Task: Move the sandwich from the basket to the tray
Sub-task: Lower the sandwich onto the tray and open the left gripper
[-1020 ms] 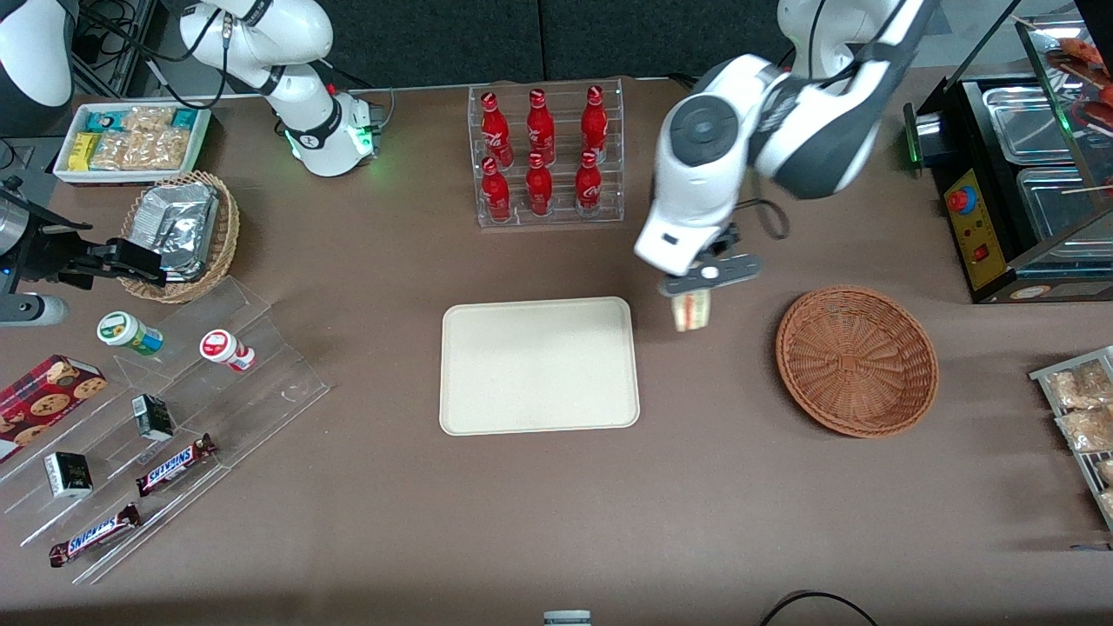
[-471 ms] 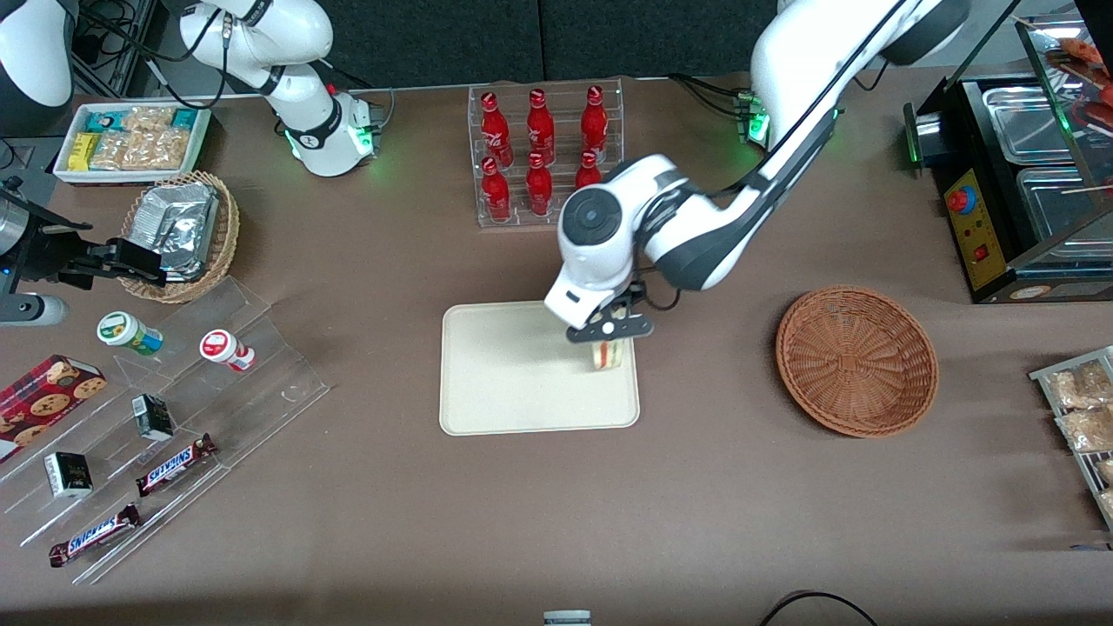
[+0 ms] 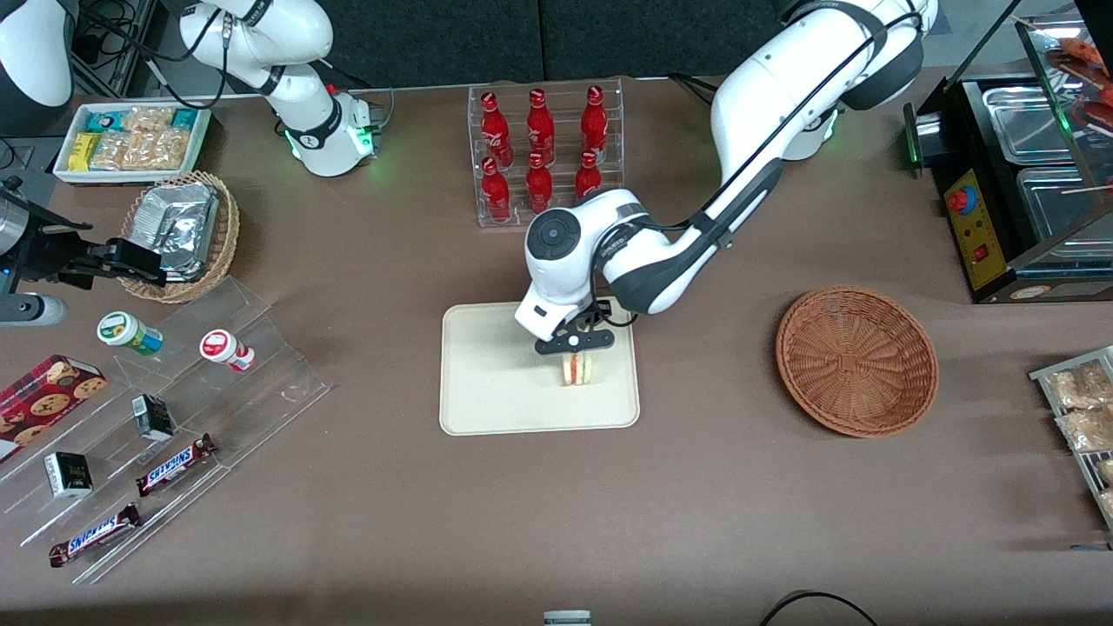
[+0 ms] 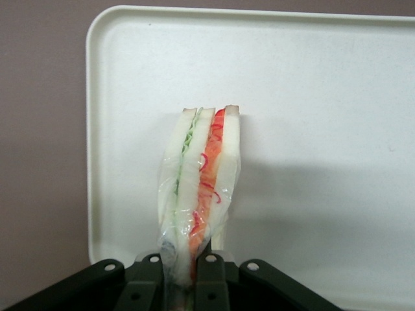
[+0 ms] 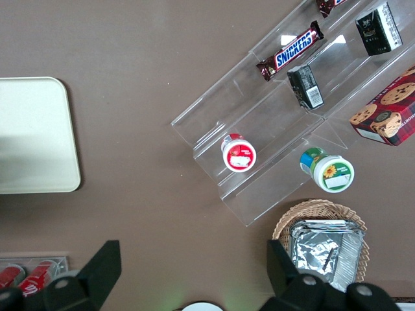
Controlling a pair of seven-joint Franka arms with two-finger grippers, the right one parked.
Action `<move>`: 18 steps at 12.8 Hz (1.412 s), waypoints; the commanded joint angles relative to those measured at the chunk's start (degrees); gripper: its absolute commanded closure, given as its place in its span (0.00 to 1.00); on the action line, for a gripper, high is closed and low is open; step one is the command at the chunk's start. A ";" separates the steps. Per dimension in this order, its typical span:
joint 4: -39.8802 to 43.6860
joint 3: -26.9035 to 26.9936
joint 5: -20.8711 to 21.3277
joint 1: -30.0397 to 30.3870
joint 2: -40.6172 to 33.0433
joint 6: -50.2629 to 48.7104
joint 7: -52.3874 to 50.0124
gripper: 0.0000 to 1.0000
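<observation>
Left arm, white with dark joint covers, reaches in from the working end, elbow high, wrist bent downward. Black two-finger gripper (image 3: 575, 351) points down, fingers (image 4: 206, 275) closed together, clamping something between them.

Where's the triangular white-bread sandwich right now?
The triangular white-bread sandwich is clamped in the left arm's gripper over the flat cream-coloured rectangular tray, away from the round reddish-brown wicker basket.

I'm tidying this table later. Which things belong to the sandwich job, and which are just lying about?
Job: sandwich, held shut in the gripper over the tray; basket.

Lying about: cola bottles, chocolate bars, cookie box, foil packet.
</observation>
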 commanded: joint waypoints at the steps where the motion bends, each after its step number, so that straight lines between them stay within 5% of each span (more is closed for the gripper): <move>1: 2.17 0.65 3.29 -1.49 2.86 0.92 -2.75 0.98; 2: 2.17 0.56 3.38 -1.49 2.86 0.92 -2.93 0.96; 3: 2.17 0.65 3.38 -1.49 2.95 0.92 -2.93 0.81; 4: 2.17 0.65 3.38 -1.49 2.95 1.00 -2.93 0.48; 5: 2.17 0.65 3.38 -1.49 2.95 1.00 -2.76 0.00; 13: 5.42 -0.05 2.32 -0.88 -6.69 -8.12 -2.23 0.00; 18: 5.34 0.04 -8.56 4.65 -21.37 -18.48 -0.14 0.00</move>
